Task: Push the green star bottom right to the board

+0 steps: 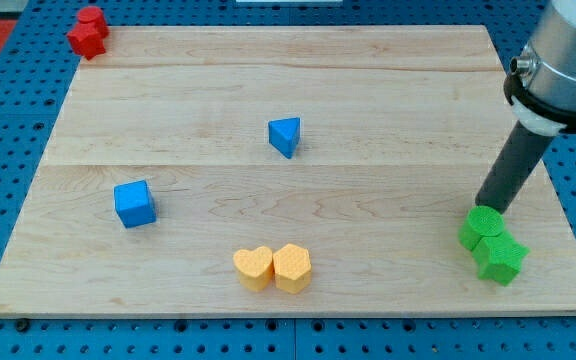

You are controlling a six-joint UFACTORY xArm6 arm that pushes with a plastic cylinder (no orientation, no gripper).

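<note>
The green star [501,259] lies near the board's bottom right corner. A green round block [482,226] touches it on its upper left side. My tip [487,207] stands at the top edge of the green round block, touching or nearly touching it, and the dark rod slants up to the view's right. The green star is just below and right of the tip, with the round block between them.
A blue cube [134,203] sits at the left. A blue triangle block [285,136] is near the middle. Two yellow blocks, a heart [254,267] and a hexagon [292,267], touch at the bottom centre. Red blocks [87,32] sit at the board's [388,80] top left corner.
</note>
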